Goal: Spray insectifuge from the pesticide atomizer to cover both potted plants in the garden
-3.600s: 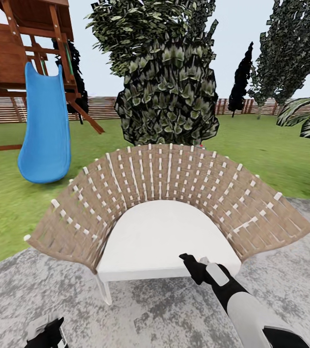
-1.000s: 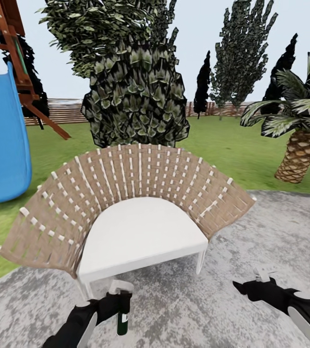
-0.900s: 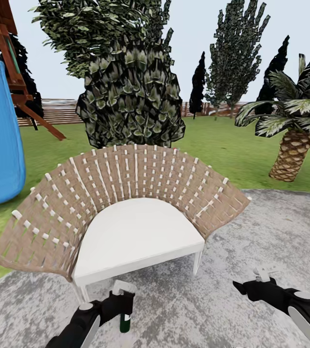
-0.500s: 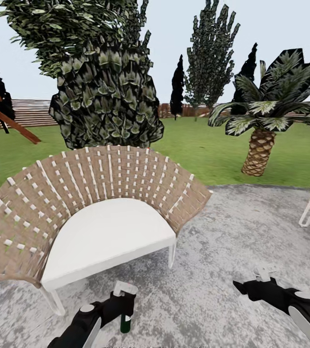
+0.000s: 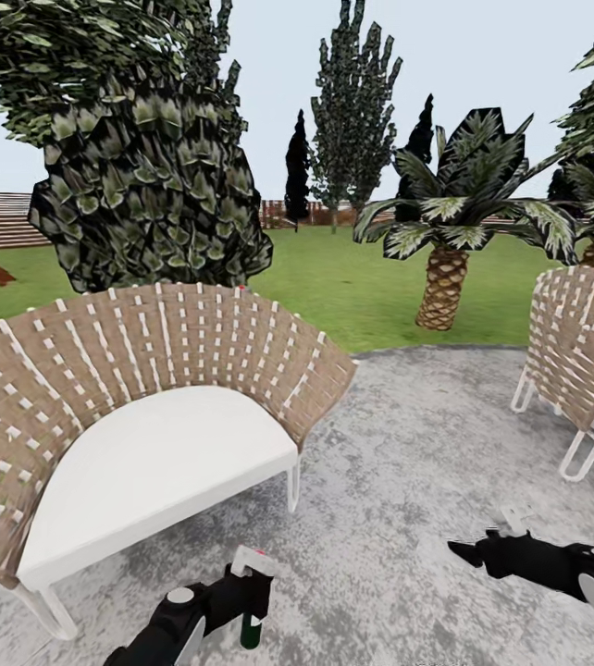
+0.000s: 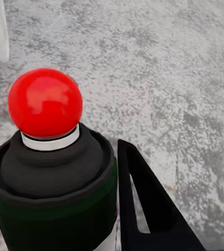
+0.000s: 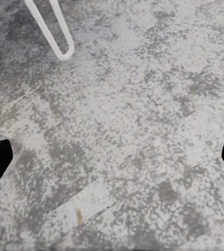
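— So what's the risk right now?
— Mostly the grip: the left gripper (image 5: 241, 592) pinches the pesticide atomizer (image 5: 252, 627) up near its neck, low over the patio (image 5: 408, 444), so a jolt could tilt or drop it.
— And the right gripper (image 5: 468, 552)?
— Spread apart, holding nothing.
— Any writing?
— None readable — just the red spray head (image 6: 45, 102).
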